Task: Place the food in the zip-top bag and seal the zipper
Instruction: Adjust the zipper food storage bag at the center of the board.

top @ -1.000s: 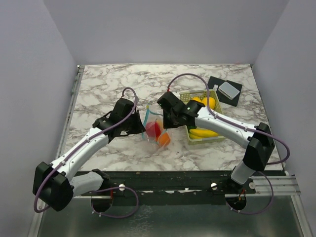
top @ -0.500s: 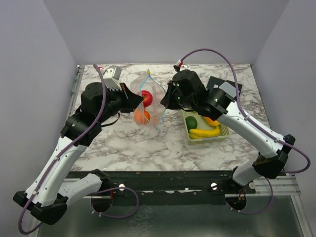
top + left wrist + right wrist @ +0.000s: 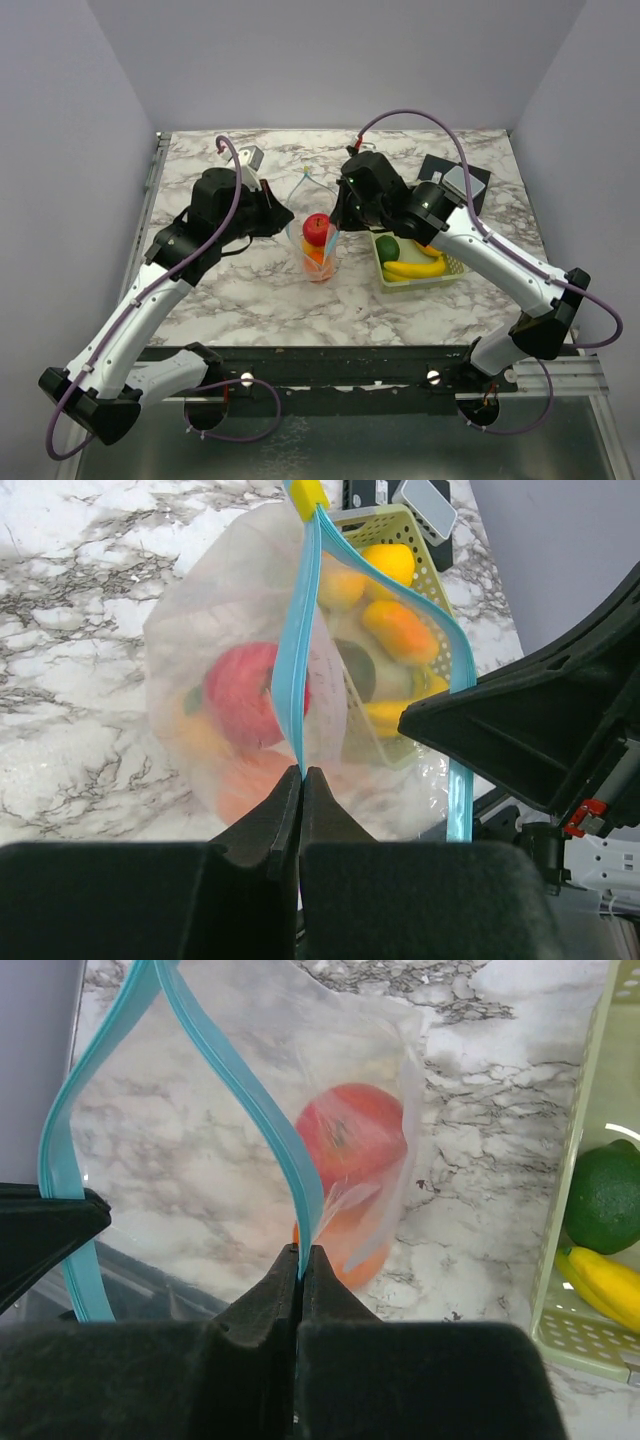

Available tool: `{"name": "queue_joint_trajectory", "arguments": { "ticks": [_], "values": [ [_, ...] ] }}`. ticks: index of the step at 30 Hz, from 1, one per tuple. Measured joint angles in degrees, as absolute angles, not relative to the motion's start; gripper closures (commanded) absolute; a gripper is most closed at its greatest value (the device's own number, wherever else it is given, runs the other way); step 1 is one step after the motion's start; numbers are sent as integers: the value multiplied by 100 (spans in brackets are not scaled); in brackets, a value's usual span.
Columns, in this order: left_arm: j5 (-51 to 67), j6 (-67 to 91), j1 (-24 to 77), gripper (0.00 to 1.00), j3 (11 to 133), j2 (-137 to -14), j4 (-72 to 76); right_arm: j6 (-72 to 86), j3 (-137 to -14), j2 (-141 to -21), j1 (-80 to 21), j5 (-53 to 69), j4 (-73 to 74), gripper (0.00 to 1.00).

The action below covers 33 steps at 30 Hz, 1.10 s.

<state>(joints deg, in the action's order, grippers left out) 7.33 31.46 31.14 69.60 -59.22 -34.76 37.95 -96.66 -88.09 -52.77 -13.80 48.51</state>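
Grip first: the left jaws are pressed fully shut on one lip of the zipper (image 3: 297,680), and the right jaws are shut the same way on the opposite lip. The zip-top bag (image 3: 318,250) hangs between both arms with its mouth spread; whether it touches the bench (image 3: 250,300) I cannot tell. Inside lie a red fruit (image 3: 240,695) and an orange piece (image 3: 335,1255). Farther right, the basket (image 3: 590,1345) holds a lime (image 3: 605,1195) and a banana (image 3: 600,1280). I judge the filling is unfinished: next, one arm must release its lip and fetch these.

Top camera: high, behind near edge, facing down on table (image 3: 250,300). Wrist cameras: close, opposite sides, sharing zip-top bag (image 3: 210,630).
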Motion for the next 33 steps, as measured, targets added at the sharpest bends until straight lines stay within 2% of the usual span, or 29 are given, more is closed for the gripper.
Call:
{"name": "queue_joint_trajectory", "arguments": {
  "ticks": [4,8,13,21,33],
  "values": [
    [792,3155,3114,100,6744,-5920,-3343,3793,-9483,-8823,-5277,-1376,4847,94],
    [819,3164,3114,100,6475,-5948,-3323,3793,-9325,-8877,-5275,-1363,4851,77],
    [812,3135,3114,100,6394,-5996,-3330,3778,-9312,-8897,-5277,-1365,4851,69],
    [775,3004,3114,100,6530,-6036,-3406,3726,-9356,-8890,-5277,-1494,4978,40],
    [325,2571,3114,100,7249,-6147,-3833,3590,-9723,-8545,-5221,-2279,5415,30]
  ]
}}
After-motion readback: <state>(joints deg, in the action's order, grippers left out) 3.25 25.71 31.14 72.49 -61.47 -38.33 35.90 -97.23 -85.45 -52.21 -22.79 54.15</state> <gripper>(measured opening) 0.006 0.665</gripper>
